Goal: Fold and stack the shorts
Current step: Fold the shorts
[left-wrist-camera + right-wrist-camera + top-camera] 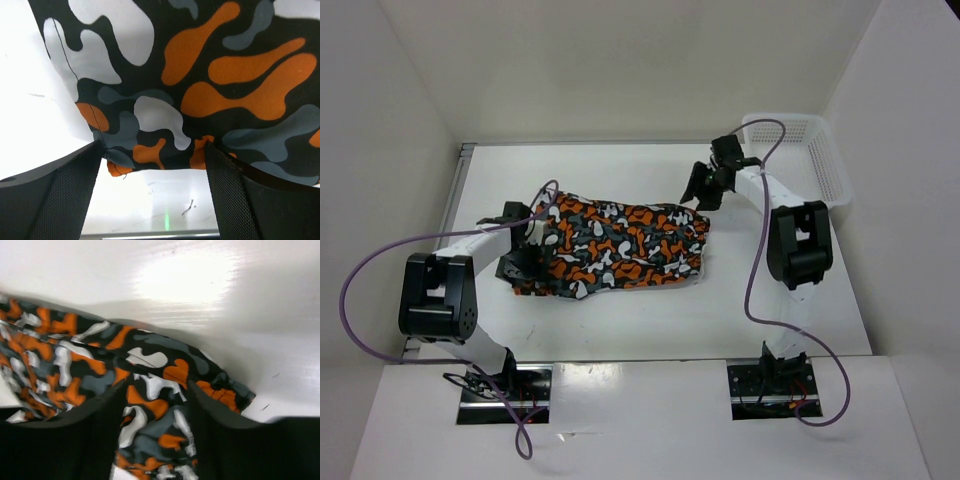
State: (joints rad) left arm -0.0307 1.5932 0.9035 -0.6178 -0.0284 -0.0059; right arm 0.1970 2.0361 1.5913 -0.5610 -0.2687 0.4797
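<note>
Shorts [620,248], lying flat, long axis left-right

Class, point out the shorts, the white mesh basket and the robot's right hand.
shorts [620,245]: top view, middle of the printed fabric.
white mesh basket [832,165]: top view, its right side wall.
right hand [156,390]: right wrist view, midway between its fingertips.

Wht walls [620,60], wht table [650,325].

White mesh basket [828,165] on table [620,325], far-right corner
</note>
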